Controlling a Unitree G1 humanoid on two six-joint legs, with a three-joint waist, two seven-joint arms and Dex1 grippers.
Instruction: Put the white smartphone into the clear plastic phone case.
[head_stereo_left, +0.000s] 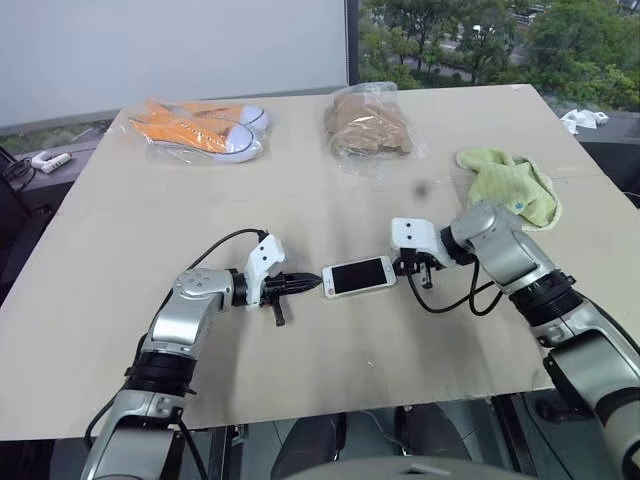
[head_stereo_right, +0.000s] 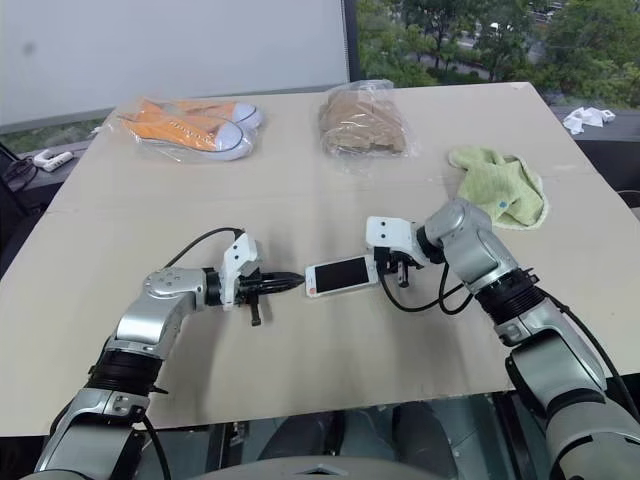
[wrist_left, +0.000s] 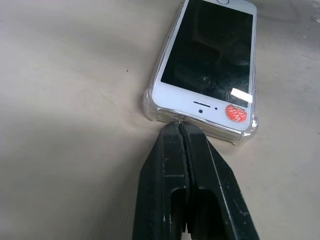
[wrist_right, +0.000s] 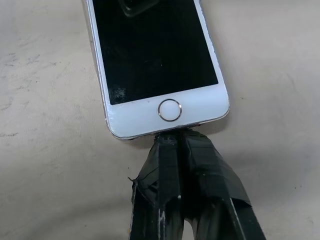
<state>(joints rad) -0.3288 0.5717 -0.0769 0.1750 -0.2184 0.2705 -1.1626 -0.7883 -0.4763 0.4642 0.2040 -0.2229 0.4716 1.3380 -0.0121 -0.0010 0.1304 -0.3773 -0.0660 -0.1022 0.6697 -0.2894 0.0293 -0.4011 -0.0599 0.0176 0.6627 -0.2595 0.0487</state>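
The white smartphone (head_stereo_left: 358, 276) lies screen up near the middle of the table, between my two grippers. Its earpiece end, with a red sticker, sits inside the clear plastic phone case (wrist_left: 150, 107), whose glossy corners wrap that end. My left gripper (wrist_left: 180, 125) is shut, its tips touching the case's end wall. My right gripper (wrist_right: 172, 135) is also shut, tips pressed against the phone's home-button end (wrist_right: 169, 110). Whether the case covers that end I cannot tell.
At the table's far side lie orange sneakers in a clear bag (head_stereo_left: 200, 128) and a brown item in a clear bag (head_stereo_left: 368, 125). A green cloth (head_stereo_left: 510, 185) rests at the far right. Bare tabletop (head_stereo_left: 330, 370) surrounds the phone.
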